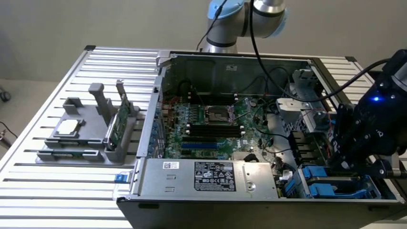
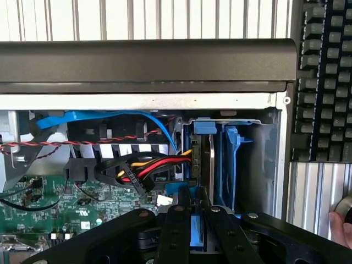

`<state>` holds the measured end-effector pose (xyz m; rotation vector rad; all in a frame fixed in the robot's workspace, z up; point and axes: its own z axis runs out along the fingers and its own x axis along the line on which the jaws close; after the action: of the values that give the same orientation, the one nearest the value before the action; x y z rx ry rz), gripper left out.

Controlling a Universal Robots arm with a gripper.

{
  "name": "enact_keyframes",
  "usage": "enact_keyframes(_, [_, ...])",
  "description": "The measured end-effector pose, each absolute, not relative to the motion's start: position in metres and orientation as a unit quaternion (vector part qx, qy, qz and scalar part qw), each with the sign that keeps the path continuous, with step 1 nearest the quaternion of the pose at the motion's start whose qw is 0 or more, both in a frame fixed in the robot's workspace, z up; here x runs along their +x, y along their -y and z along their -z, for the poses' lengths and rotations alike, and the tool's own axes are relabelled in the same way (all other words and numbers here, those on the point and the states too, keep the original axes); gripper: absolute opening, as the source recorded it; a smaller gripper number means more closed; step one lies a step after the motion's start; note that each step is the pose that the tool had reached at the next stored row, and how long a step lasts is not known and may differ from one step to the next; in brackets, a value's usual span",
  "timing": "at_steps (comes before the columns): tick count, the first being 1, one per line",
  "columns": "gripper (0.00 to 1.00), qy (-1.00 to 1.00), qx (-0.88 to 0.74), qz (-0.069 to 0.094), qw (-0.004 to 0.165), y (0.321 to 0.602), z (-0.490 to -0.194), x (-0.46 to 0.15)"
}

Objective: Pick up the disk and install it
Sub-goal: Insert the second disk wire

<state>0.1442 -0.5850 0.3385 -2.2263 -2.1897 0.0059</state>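
On the exterior view's left, a grey holder [image 1: 86, 136] stands on the slatted metal surface [image 1: 57, 200]. It carries a small square silver chip [image 1: 68, 127] lying flat and a thin green circuit card [image 1: 117, 121] standing on edge in a slot.

At centre, an open computer case [image 1: 254, 133] lies on its side on the same surface. Its green motherboard [image 1: 210, 124] faces up, with a processor socket near the middle and black memory slots just beside it. A silver power supply [image 1: 210, 176] with a black and white label occupies the near edge of the case.

On the exterior view's right, the black gripper [image 1: 356, 164] reaches down into the drive bay corner of the case, above blue plastic carriers [image 1: 330, 183].

In the wrist view, the gripper [image 2: 192, 220] has its two black fingers [image 2: 175, 231] closed narrowly on the blue carrier frame of the disk [image 2: 197, 234]. The jaws are therefore gripping the disk, which stands on edge and sits within the drive bay beside another blue carrier [image 2: 226, 165]. A bundle of black, red and yellow power wires [image 2: 157, 165] runs to a connector at the bay, touching or just beside the disk's end; which of the two cannot be told. A blue data cable [image 2: 110, 118] arcs above. A person's fingertip [image 2: 340, 228] shows at the surface edge, well apart from the bay, below a dark keyboard [image 2: 324, 77].
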Motion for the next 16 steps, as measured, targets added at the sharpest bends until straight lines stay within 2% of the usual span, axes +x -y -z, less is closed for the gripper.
enact_keyframes(16, [0.16, 0.703, -0.711, 0.000, 0.012, 0.5888, -0.3357, 0.1445])
